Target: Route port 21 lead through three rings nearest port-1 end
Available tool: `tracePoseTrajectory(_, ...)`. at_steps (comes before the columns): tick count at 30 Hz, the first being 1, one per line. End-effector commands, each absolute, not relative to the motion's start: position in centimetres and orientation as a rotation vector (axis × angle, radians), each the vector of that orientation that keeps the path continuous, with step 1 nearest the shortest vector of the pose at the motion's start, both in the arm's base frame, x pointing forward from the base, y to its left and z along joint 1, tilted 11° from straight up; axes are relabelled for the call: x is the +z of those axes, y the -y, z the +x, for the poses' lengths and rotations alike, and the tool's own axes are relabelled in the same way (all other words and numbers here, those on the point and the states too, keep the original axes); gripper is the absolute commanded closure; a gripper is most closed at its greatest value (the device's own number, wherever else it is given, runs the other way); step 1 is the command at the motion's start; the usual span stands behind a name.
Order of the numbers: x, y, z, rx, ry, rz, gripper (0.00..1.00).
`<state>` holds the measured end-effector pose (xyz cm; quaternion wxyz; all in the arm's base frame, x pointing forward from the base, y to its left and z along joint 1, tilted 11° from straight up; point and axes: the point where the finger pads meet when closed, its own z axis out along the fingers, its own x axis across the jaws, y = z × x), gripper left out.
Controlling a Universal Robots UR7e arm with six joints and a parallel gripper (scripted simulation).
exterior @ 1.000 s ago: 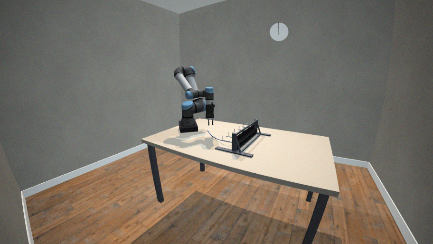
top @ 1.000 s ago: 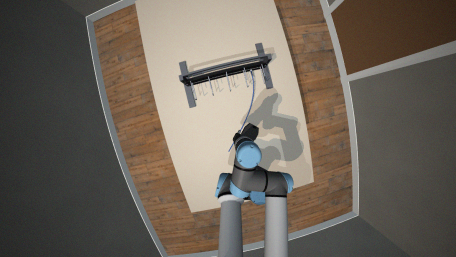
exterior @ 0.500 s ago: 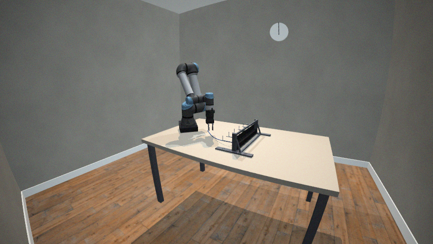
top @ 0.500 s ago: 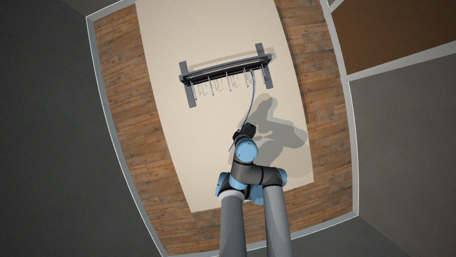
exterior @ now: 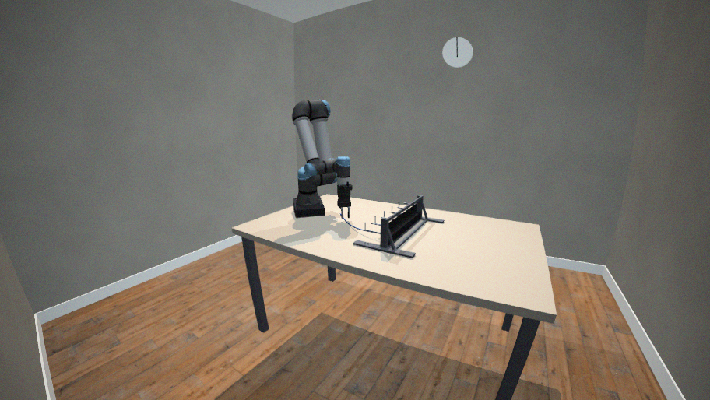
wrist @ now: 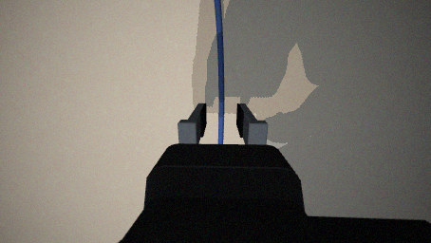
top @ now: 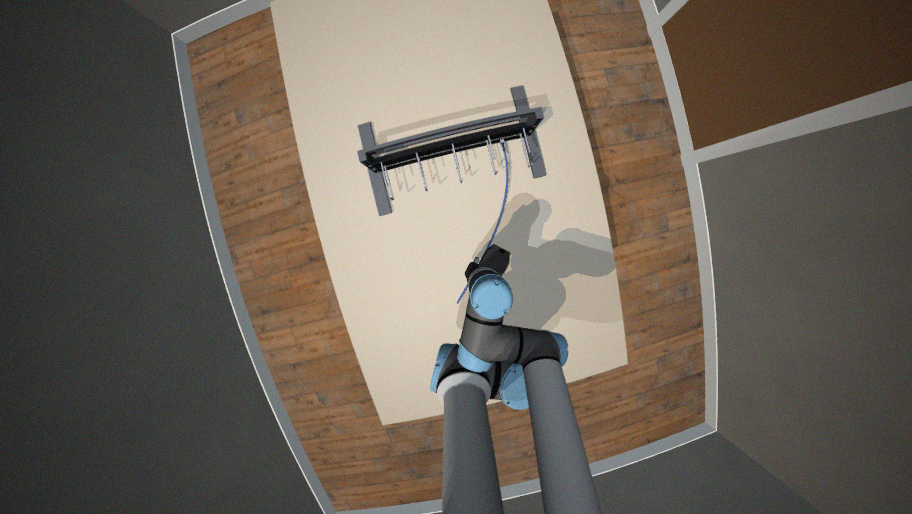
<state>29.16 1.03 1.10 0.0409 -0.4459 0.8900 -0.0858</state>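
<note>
The parted end effector is straddling the blue lead, gripping nothing, with all three rings seemingly still awaiting threading.

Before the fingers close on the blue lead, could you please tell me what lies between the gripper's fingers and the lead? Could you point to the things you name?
Only bare gaps, seen in the wrist view, separate the fingers from the lead point(wrist: 220, 109).
</note>
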Motion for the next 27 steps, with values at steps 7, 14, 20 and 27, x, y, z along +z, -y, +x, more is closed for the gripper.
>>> tracePoseTrajectory(7,0.5,-0.94,29.29,-0.264,-2.724,-1.365,0.33)
tracePoseTrajectory(14,0.42,-0.93,29.3,-0.264,-2.724,-1.365,0.33)
tracePoseTrajectory(20,0.42,-0.93,29.3,-0.264,-2.724,-1.365,0.33)
tracePoseTrajectory(27,0.42,-0.93,29.3,-0.264,-2.724,-1.365,0.33)
